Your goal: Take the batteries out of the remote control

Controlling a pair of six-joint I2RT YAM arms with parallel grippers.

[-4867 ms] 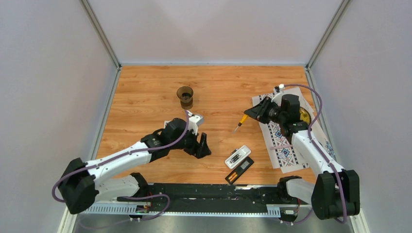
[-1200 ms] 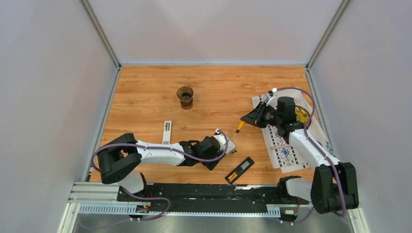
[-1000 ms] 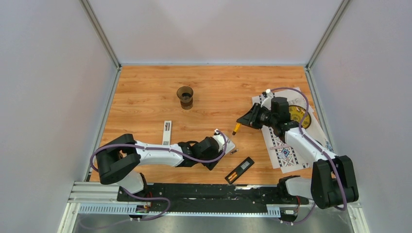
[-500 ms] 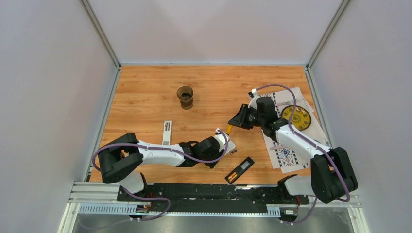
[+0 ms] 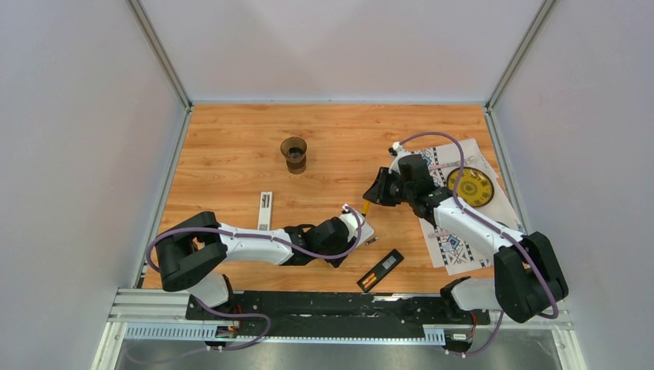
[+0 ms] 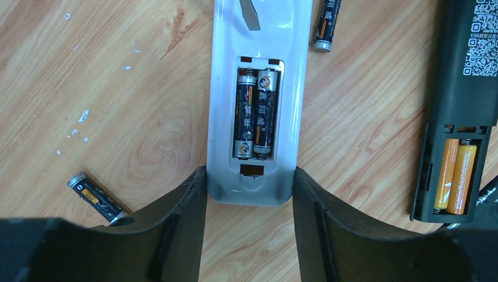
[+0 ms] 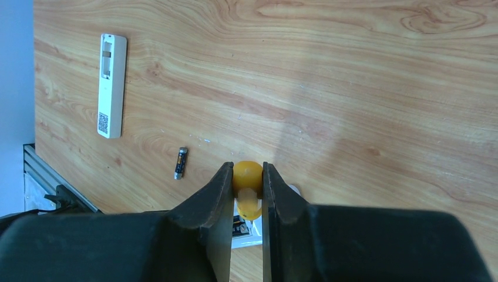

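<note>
Currently: left tool (image 6: 249, 179) clamps the white remote (image 6: 258, 59), two dark batteries (image 6: 253, 114) still seated inside. Right tool (image 7: 246, 170) grips the screwdriver (image 7: 247, 176) handle. Two orange batteries (image 6: 453, 176) remain in the black remote (image 6: 470, 88); two loose batteries (image 6: 97, 197) lie on the table (image 6: 117, 88). Judged roughly a third done.

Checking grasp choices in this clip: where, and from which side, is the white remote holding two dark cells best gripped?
Probably across its narrow width at the bay end, coming in from that end. The white remote lies flat, bay up, with straight parallel long sides, so the left gripper can pinch them there and leave both batteries uncovered for the screwdriver.
</note>
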